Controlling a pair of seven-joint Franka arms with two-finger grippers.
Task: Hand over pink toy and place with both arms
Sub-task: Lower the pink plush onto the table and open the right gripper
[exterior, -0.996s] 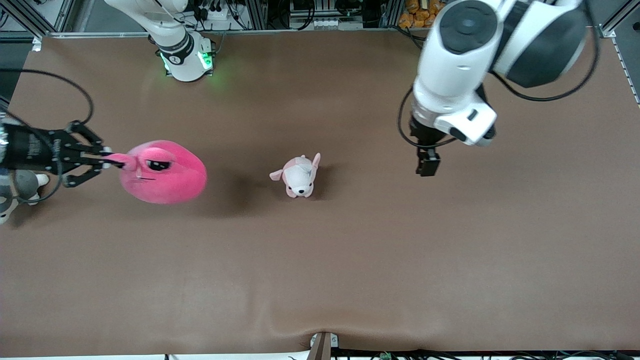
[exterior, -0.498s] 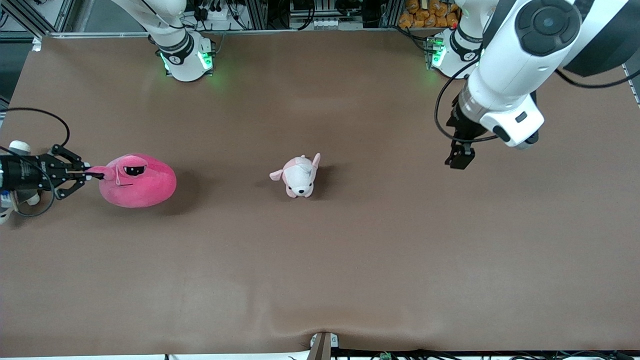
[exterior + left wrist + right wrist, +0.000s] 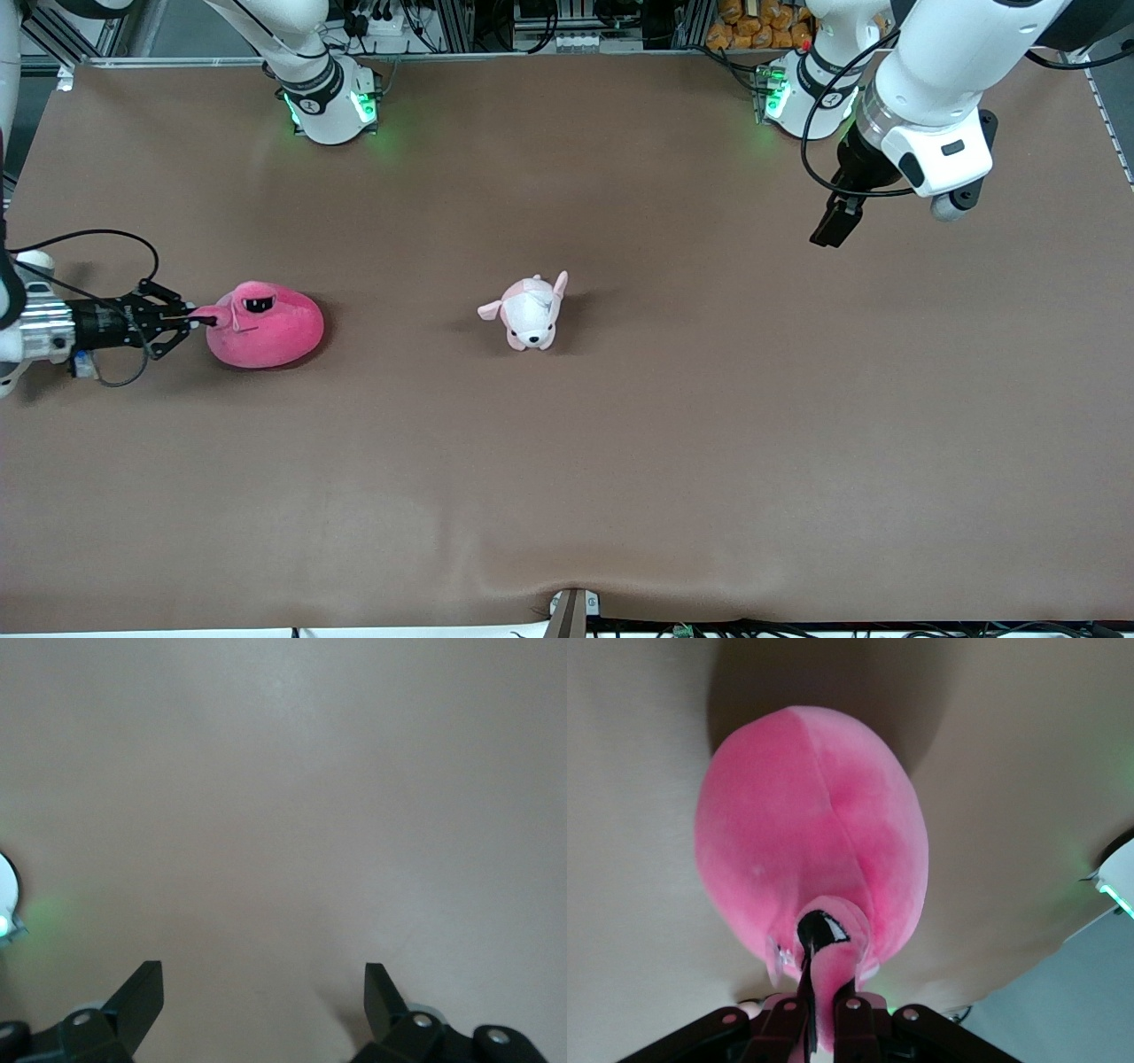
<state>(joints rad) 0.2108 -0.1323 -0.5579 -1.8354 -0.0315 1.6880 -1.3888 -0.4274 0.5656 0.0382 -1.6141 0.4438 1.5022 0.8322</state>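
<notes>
A robotics lab. Two white arms' bases (image 3: 328, 106) (image 3: 802, 93) are bolted at the edge of a table (image 3: 620, 461) covered in plain brown sheet, each glowing with green status lights. Along that edge run aluminium frame rails (image 3: 496, 27), power strips and bundles of black cable (image 3: 390, 22). Loose cables (image 3: 106, 244) trail from the arms' wrists. Only plush toys (image 3: 530, 312) lie on the table, as test props.

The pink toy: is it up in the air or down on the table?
Down, it seems: the pink toy sits on the table, shadow tight beneath it, while the right gripper pinches its snout.
</notes>
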